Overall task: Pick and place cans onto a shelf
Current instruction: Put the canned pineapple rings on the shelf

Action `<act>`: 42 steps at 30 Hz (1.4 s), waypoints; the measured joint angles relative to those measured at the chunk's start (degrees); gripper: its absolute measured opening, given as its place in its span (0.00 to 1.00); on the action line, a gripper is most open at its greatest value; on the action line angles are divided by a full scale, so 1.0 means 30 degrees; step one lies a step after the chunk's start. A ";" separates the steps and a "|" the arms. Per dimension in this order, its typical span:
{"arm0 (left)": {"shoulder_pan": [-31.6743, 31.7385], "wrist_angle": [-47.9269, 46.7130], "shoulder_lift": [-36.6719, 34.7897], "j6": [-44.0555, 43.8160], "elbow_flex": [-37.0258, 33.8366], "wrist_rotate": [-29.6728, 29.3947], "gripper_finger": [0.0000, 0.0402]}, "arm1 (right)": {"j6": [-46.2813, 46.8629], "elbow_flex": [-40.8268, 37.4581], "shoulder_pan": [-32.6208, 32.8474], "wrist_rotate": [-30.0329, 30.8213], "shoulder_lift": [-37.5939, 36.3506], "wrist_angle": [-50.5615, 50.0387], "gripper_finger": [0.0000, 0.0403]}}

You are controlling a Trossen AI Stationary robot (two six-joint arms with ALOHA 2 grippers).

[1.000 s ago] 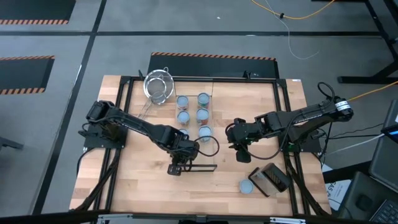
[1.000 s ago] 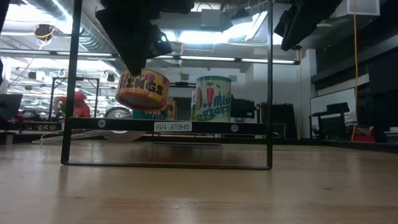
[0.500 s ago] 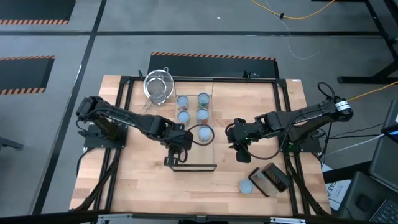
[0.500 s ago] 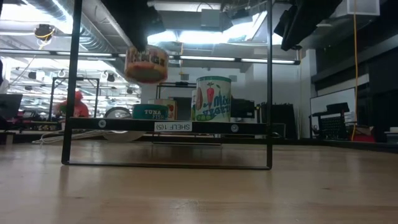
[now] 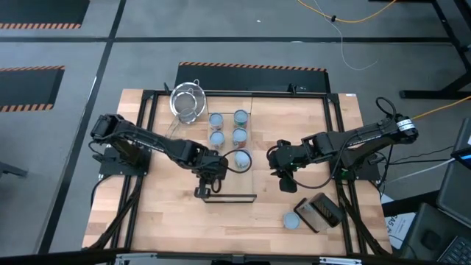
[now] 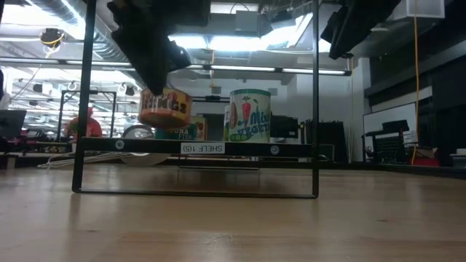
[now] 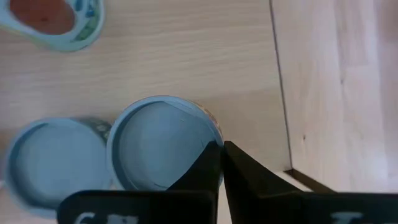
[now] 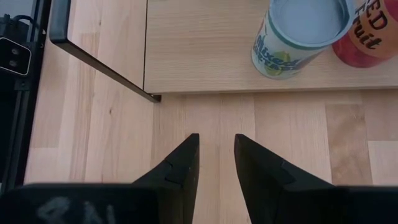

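Currently the left claw (image 6: 156, 69) hangs over the shelf (image 6: 196, 147) at left of centre in the low view, fingers pressed together on the rim of a can (image 6: 164, 109). In the left wrist view the fingertips (image 7: 208, 163) pinch the rim of that can (image 7: 163, 142), which shows its pale blue top; a second can (image 7: 53, 158) sits just beside it. The held can hangs slightly tilted, its label side facing the camera, its bottom just above the shelf board. Its axis is near vertical, top up; the shelf's long axis runs up and down the high view (image 5: 239, 151), the black bar at its lower end.

To do the step well: level the can before lowering, bring it straight down until the base meets the board, keep it clear of the neighbouring can, then release and lift vertically.

The right claw (image 8: 216, 163) waits right of centre over bare table (image 8: 292, 143), fingers apart and holding nothing.
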 joint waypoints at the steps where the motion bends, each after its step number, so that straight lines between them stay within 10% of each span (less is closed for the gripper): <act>1: 0.0000 0.0115 0.0000 -0.0018 -0.0100 0.0161 0.02 | 0.0000 0.0000 0.0000 0.0007 0.0000 0.0000 0.26; 30: -0.0211 0.0866 -0.0051 -0.0036 -0.0587 0.0162 0.02 | -0.0005 0.0000 0.0000 0.0000 0.0000 -0.0005 0.26; 42: -0.0211 0.0876 -0.0036 -0.0022 -0.0587 0.0168 0.18 | -0.0007 0.0000 0.0000 0.0006 0.0000 0.0000 0.26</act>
